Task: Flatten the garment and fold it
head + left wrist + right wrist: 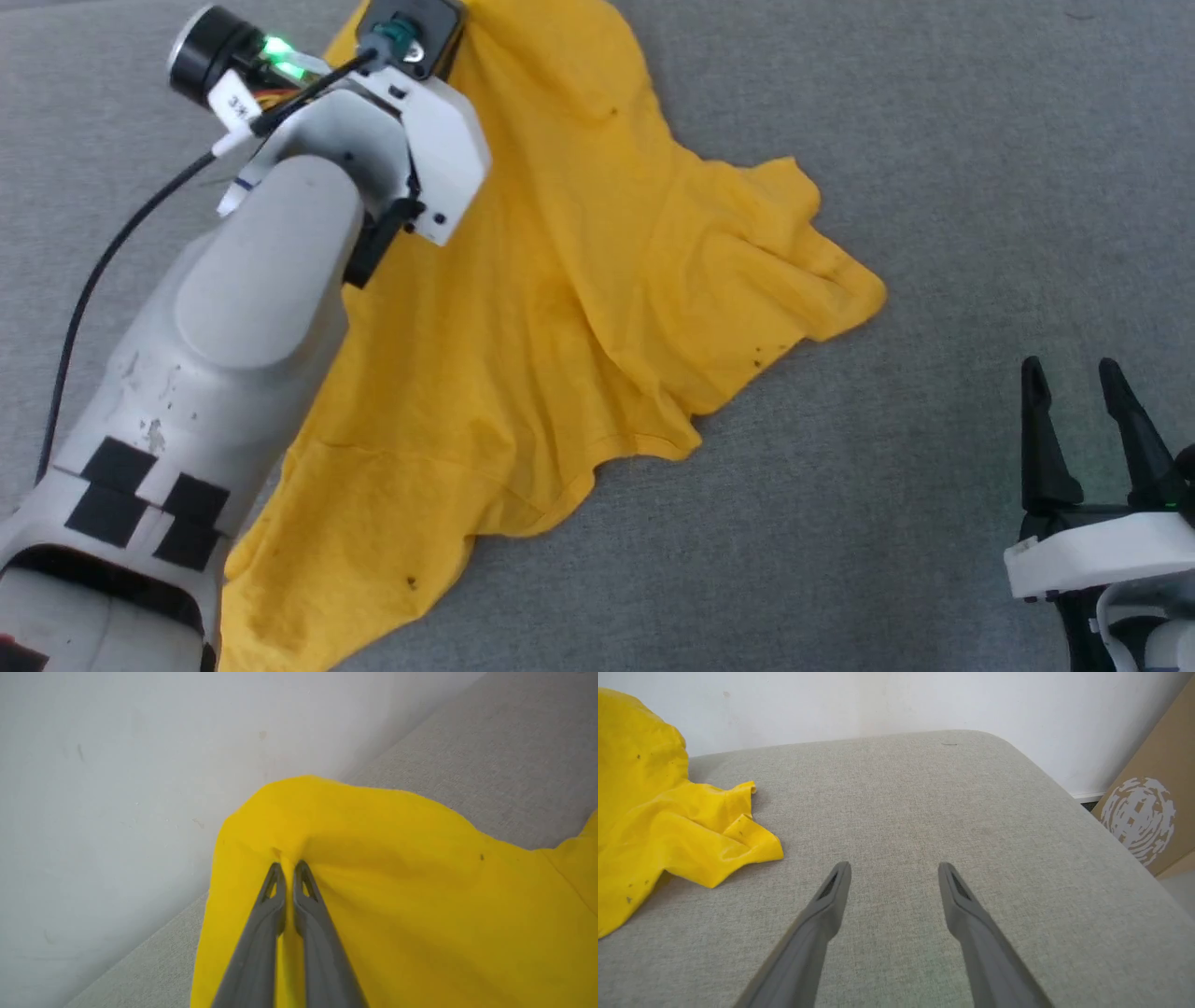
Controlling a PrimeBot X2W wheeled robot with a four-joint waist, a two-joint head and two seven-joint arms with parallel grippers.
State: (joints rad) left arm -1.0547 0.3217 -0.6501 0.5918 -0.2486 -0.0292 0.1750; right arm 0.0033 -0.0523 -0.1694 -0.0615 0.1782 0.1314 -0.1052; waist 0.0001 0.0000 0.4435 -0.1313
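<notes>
Because the left hand (288, 865) had its two dark fingers pressed together on only a small pleat of the bright yellow thin-fabric T-shirt (560, 327), right at its far edge beside the pale wall (117, 788), the likeliest trouble was the cloth sliding out once it was pulled. Whether one layer or both sat in that pinch could not be told; a single layer would probably let the shirt open unevenly instead of flattening. The shirt lay crumpled across the left and middle of the grey fabric-covered cushion (934, 140), plain side up, with deep folds running toward a bunched corner at the right. The right hand (1072, 373) sat at the near right with fingers spread, holding nothing and well apart from the shirt. Lifted from one point alone, the fabric would likely swing, twist and gather rather than spread. A pull toward the far side might also drag it off the cushion against the wall.
</notes>
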